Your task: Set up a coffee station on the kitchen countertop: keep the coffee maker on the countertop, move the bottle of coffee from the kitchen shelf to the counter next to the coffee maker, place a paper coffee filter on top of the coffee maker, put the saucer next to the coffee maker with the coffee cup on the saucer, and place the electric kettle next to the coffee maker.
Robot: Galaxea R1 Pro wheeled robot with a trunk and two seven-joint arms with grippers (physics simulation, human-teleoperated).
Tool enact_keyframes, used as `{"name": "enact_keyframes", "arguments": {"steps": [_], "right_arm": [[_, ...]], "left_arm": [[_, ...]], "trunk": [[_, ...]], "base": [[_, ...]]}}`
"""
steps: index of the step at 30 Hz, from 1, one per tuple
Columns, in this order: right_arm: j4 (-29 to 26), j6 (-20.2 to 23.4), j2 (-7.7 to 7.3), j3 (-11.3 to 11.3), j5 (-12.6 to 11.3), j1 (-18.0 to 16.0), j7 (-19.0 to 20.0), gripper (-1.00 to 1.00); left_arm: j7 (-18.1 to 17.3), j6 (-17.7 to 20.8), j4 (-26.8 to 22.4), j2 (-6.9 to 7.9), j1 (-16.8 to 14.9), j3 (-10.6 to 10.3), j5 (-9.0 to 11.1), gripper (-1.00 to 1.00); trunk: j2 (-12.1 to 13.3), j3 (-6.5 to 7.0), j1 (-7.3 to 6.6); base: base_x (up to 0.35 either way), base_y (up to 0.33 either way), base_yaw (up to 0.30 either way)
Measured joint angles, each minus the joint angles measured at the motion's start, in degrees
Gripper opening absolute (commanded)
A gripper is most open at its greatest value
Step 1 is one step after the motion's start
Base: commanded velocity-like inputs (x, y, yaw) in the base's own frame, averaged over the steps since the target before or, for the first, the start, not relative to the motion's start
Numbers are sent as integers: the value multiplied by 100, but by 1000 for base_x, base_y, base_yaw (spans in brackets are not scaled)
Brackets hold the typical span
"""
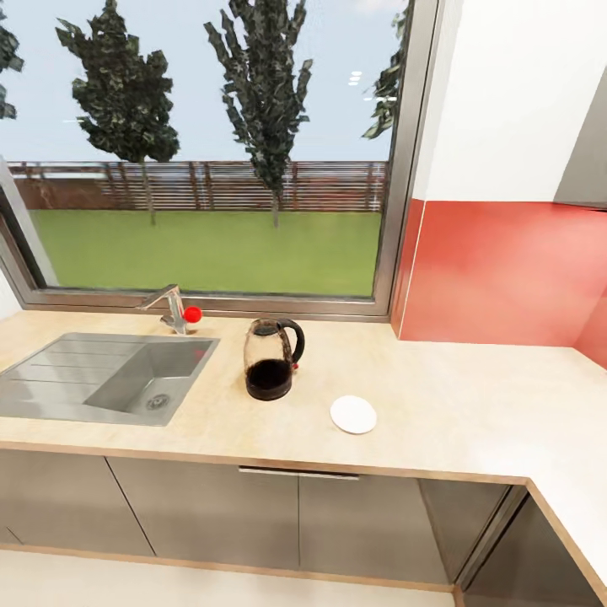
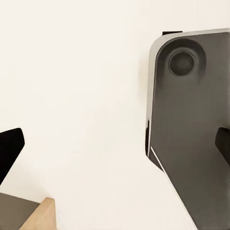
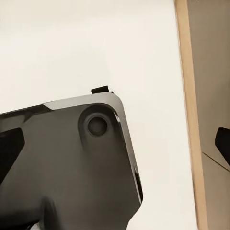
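Counter point(image 1: 472, 396): tan speckled slab running under the window and turning a corner at the right, grey cabinet fronts below.
Kettle point(image 1: 271, 358): standing upright on the counter, roughly mid-depth, just right of the sink; smoky see-through body, dark stuff in the bottom, black lid and base, loop handle facing right.
Saucer point(image 1: 353, 415): plain white, lying flat on the counter, closer to the front edge than the kettle; near it on the right but not touching.
Sink point(image 1: 80, 384): grey steel, set into the left part of the counter, drainboard on the left, bowl on the right.
Tap point(image 1: 171, 306): behind the sink at the window edge, with a red knob.
Wall: red backsplash point(image 1: 497, 270) right of the window, white above it.
Window point(image 1: 202, 143): lawn, fence and trees outside.
Left gripper point(image 2: 115, 148): pretty sure it's spread wide, black fingertips point(image 2: 10, 148) sit at opposite edges of the left wrist view with nothing between them; below is pale floor and the robot's dark grey base point(image 2: 191, 134).
Right gripper point(image 3: 115, 143): same deal, fingers far apart and holding nothing, over the base point(image 3: 72, 167), pale floor, and a wood-edged cabinet front point(image 3: 211, 96).
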Motion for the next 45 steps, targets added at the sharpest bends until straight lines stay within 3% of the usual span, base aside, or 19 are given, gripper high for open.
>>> {"name": "enact_keyframes", "arguments": {"steps": [4,9,12,22,35,37,38,42,43,45], "right_arm": [[-1,0,-12,-2,3,0,-7,100],[-380,-5,-48,-11,16,-2,-16,100],[-727,-9,-49,-13,88,-7,-17,100],[-1271,-83,-7,-21,725,-9,-30,100],[-1602,-104,26,-11,785,-30,-8,100],[-1842,-189,171,2,788,-39,-4,100],[-2062,-276,281,16,793,-47,-8,100],[-2674,-343,405,21,792,-82,-14,100],[-2850,-347,434,21,790,-124,-11,100],[-3210,-347,555,26,789,-415,-1,100]], "left_arm": [[-11,-50,-73,3,-20,-53,-21,100],[-25,-794,-551,-6,-67,-86,-67,100],[-29,-989,-888,-6,-110,-87,-66,100],[-44,-1100,-1494,-25,-295,-87,-64,100],[-48,-1111,-2209,-29,-321,-100,-66,100],[-50,-1109,-2568,-29,-351,-227,-74,100],[-55,-1112,-2816,-23,-401,-428,-77,100],[-55,-1077,-3449,-28,-548,-965,-55,100],[-68,-1045,-3630,-30,-686,-1037,-41,100],[-350,-860,-4013,-42,-1438,-1133,5,100]], "trunk": [[0,0,0],[0,1,0],[0,1,0],[1,1,3],[1,2,3],[1,3,1],[2,4,1],[1,3,0],[1,4,1],[3,6,1]], "base": [[0,0,0],[0,0,0],[0,0,0],[-111,0,0],[-314,0,0],[-87,0,0],[-32,0,0],[-12,0,0],[-2,0,0],[-1,0,0]]}}
